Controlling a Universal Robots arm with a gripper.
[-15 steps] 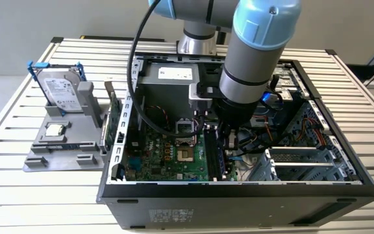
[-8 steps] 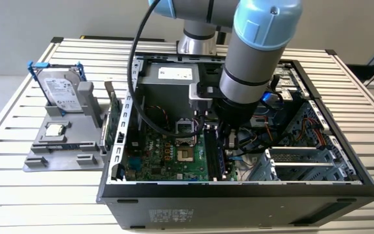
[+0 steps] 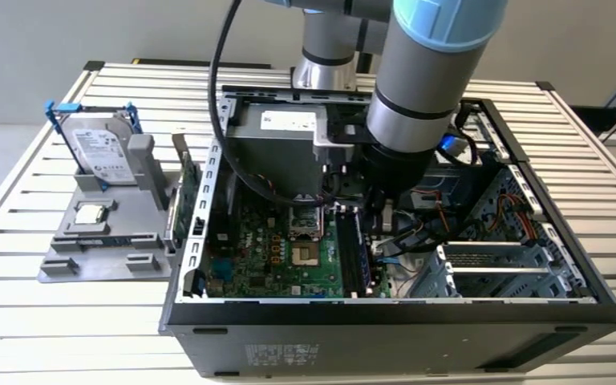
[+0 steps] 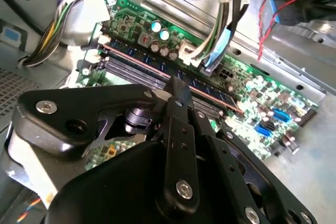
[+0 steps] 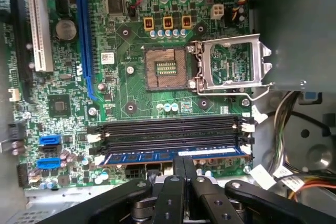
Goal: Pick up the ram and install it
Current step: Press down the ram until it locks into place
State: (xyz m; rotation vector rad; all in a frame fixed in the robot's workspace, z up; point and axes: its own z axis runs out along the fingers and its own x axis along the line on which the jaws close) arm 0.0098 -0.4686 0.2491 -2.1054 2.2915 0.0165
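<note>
First wrist view: claw (image 5: 184, 167) pressed together on the ram (image 5: 173, 156), seated in the motherboard (image 5: 131, 93) slot.

Exterior view: camera set high and off the arm, looking down at an angle into the open computer case (image 3: 394, 309), far enough back to take in much of the slatted table (image 3: 565, 128); the arm (image 3: 420, 88) enters from the upper centre of the frame.

First wrist view: rides on the arm, faces straight down on the motherboard (image 5: 131, 77), close; gripper (image 5: 184, 174) fills the lower edge of the frame.

Second wrist view: also on the arm, much closer, looking obliquely along the board; gripper (image 4: 178, 95) bulks across the lower half.

Shared ground: all three take in the motherboard; both wrist views share the black memory slots (image 5: 168, 132) (image 4: 131, 69).
</note>
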